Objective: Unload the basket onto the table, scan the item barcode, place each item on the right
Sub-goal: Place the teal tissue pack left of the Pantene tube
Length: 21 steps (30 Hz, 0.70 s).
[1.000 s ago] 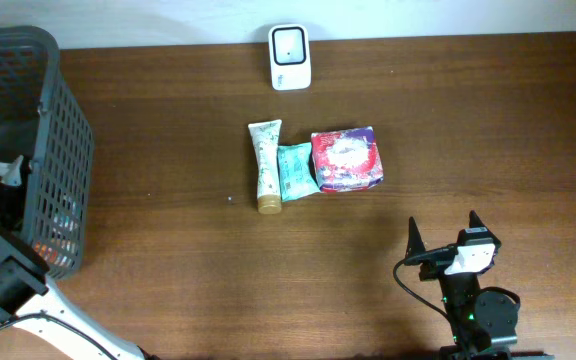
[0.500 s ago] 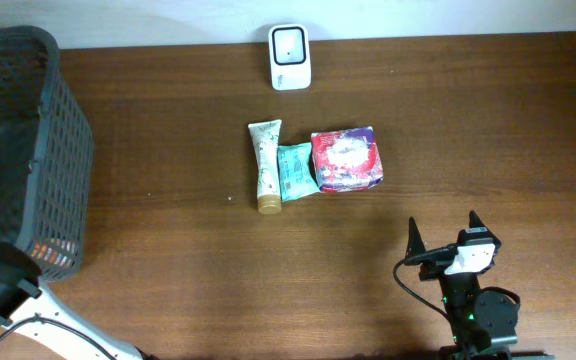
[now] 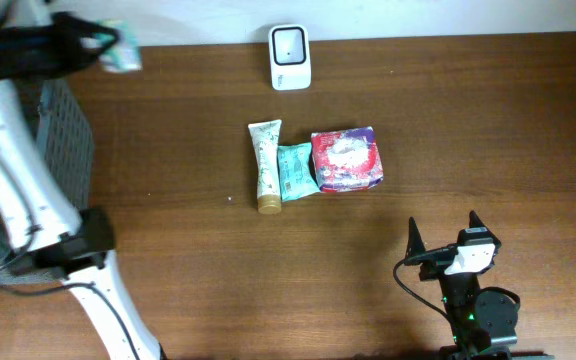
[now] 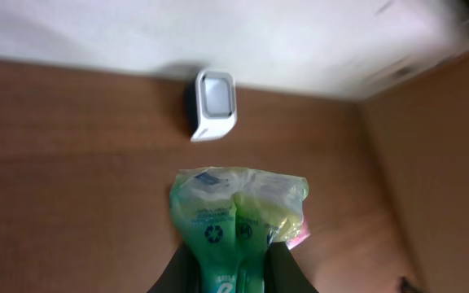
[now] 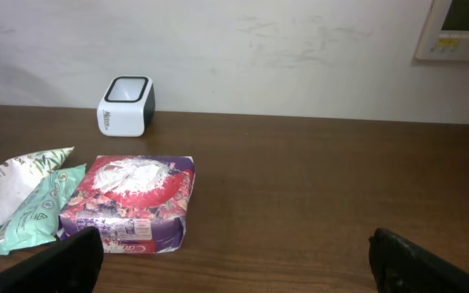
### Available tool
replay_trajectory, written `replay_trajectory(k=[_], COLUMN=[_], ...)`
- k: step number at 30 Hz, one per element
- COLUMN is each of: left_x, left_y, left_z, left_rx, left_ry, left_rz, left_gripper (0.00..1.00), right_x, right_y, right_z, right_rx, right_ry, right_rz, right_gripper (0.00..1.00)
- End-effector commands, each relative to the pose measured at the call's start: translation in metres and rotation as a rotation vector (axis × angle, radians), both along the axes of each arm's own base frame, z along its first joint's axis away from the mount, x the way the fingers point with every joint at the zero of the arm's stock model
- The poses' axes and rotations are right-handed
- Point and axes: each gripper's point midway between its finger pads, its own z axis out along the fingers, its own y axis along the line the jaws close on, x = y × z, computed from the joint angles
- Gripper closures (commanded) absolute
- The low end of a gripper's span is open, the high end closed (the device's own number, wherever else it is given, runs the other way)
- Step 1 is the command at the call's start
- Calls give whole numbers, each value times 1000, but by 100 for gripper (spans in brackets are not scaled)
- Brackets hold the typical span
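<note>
The left gripper [image 4: 233, 275] pinches a crinkled green packet [image 4: 238, 216] with white print and a recycling mark, well left of the scanner [image 3: 290, 57]. The right gripper [image 3: 444, 238] gapes wide, empty.

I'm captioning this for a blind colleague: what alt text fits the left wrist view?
The left gripper clamps a green packet at bottom centre. Beyond it, a white scanner stands on the brown table by a pale wall.

Recycling symbol on green packet [image 4: 236, 220]; its other print blurred, no words readable.
</note>
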Motion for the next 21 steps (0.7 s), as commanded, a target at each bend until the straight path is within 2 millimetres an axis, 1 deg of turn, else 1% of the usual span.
replay_trajectory(k=[1, 3, 5, 6, 8, 10, 11, 12, 14, 17, 18, 20, 21], left_x=[9, 10, 8, 3, -7, -19, -22, -24, -23, -23, -26, -28, -28], left_y=[-23, -47, -56, -64, -83, -97, -102, -110, -118, -122, -122, -121, -121], left_z=[-36, -65, -91, -113, -146, -176, -187, -204, -232, -268, -285, -302, -311], left_rx=[248, 366, 425, 464, 493, 531, 540, 550, 541, 539, 544, 540, 541], left_ry=[120, 201, 305, 389, 495, 585, 608, 638, 680, 717, 734, 753, 754], left_rz=[99, 91, 144, 164, 116, 64, 47, 31, 59, 76, 72, 86, 86], left_gripper=[100, 100, 100, 100, 100, 100, 100, 100, 100, 100, 100, 100, 97], right_x=[0, 0, 0, 0, 0, 0, 0, 0, 0, 0, 0, 0, 0], right_y=[-3, -3, -3, -3, -3, -3, -3, -3, -3, -3, -3, -3, -3], right_z=[-4, -4, -4, -4, -4, -4, -4, -4, -4, -4, -4, -4, -4], right_rx=[-4, -4, -4, -4, -4, -4, -4, -4, -4, -4, -4, -4, -4], right_ry=[5, 5, 5, 5, 5, 5, 5, 5, 5, 5, 5, 5, 5], right_rz=[-15, -15, -15, -15, -15, -15, -15, -15, -15, -15, -15, -15, -15], right_gripper=[1, 1, 1, 1, 1, 1, 1, 1, 1, 1, 1, 1, 1])
